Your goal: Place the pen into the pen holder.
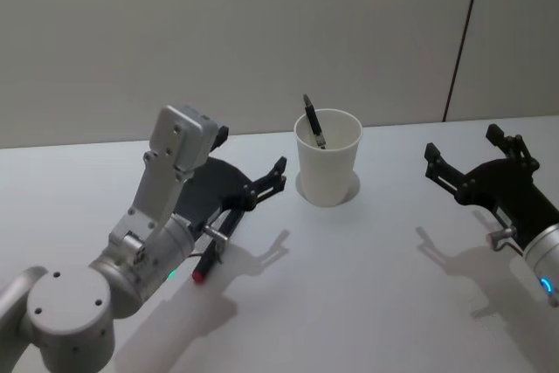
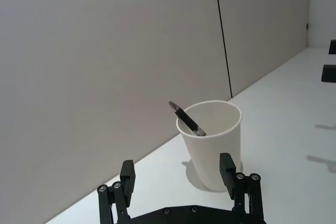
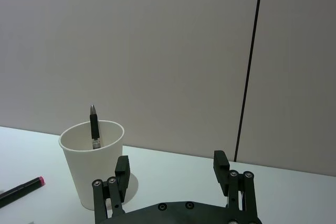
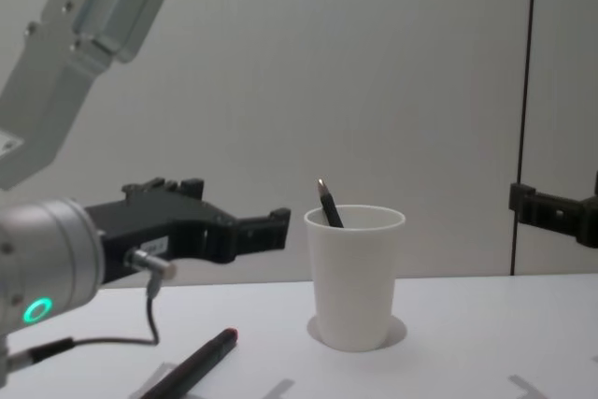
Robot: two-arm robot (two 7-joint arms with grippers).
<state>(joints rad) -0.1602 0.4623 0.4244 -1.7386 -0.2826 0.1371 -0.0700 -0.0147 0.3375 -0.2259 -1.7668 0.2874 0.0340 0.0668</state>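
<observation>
The pen holder (image 1: 330,176) is a white paper cup standing upright at mid-table. A black pen (image 1: 313,124) with a silver tip leans inside it, its top above the rim. A second pen (image 1: 205,264), black with a red end, lies flat on the table at the left. My left gripper (image 1: 249,207) hovers open and empty just above that pen, pointing toward the cup (image 2: 210,145). On the right, my right gripper (image 1: 463,146) stands open and empty, well apart from the cup (image 3: 89,171). The chest view shows the lying pen (image 4: 196,366) below the left gripper (image 4: 266,231).
The white table (image 1: 367,286) runs back to a plain grey wall with a dark vertical seam (image 1: 463,37) at the right. Bare table lies between the cup and the right gripper.
</observation>
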